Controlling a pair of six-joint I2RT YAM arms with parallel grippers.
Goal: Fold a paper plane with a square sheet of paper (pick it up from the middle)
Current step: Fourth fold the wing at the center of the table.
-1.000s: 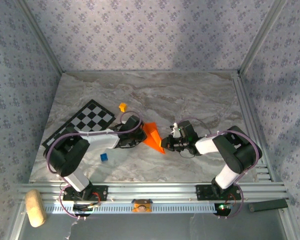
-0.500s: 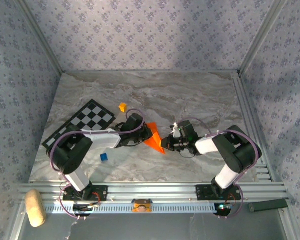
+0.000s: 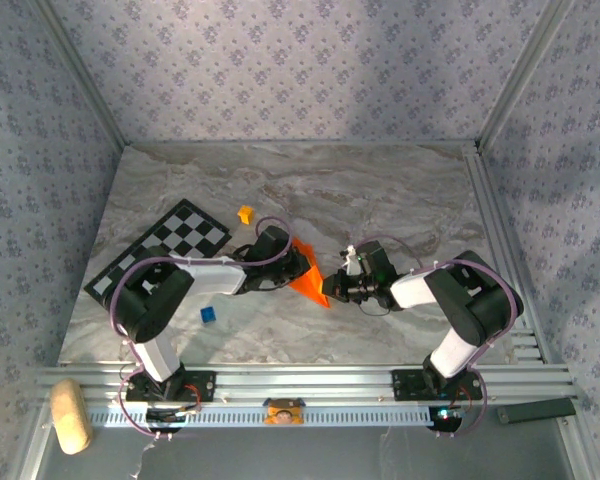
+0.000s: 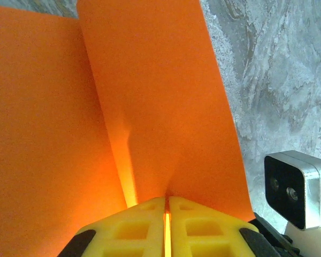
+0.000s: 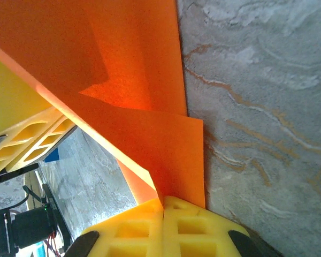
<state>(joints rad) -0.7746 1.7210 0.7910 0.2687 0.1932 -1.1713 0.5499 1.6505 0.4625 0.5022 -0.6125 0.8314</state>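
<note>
**A:** Orange paper (image 3: 310, 277), where is it?

**B:** Mid-table, between the two grippers. It is a creased, pointed shape, with the tip toward the near right. Left wrist view: two orange panels (image 4: 150, 107) meet along a crease that runs down into the fingers. Right wrist view: a folded flap (image 5: 150, 139) overlaps a larger panel, straight edge against the marble. I cannot tell if it rests flat or sits slightly raised.

**A:** Left gripper (image 3: 297, 268)?

**B:** It is closed on the paper's left side. From its own camera, the yellow fingers (image 4: 128, 227) are pressed together, with only a glowing orange sliver between them (image 4: 166, 206). The same fingers show in the right wrist view, behind the sheet (image 5: 27, 142).

**A:** Right gripper (image 3: 329, 287)?

**B:** Also clamped. The yellow fingers (image 5: 198, 225) meet tight, and the folded edge enters the seam (image 5: 163, 206). It holds the near-right end, close to the tip.

**A:** Relation of the two?

**B:** They face each other across the paper, near together. A silver camera module (image 4: 297, 187) sits at the right edge of the left wrist view.

**A:** Surroundings?

**B:** Grey marble-pattern table (image 3: 400, 195). The checkered board (image 3: 165, 248) is to the left, apart from the paper. The yellow-orange cube (image 3: 245, 214) is just beyond the board's far corner. A blue cube (image 3: 209, 314) sits beside the left arm, on the near side.
</note>
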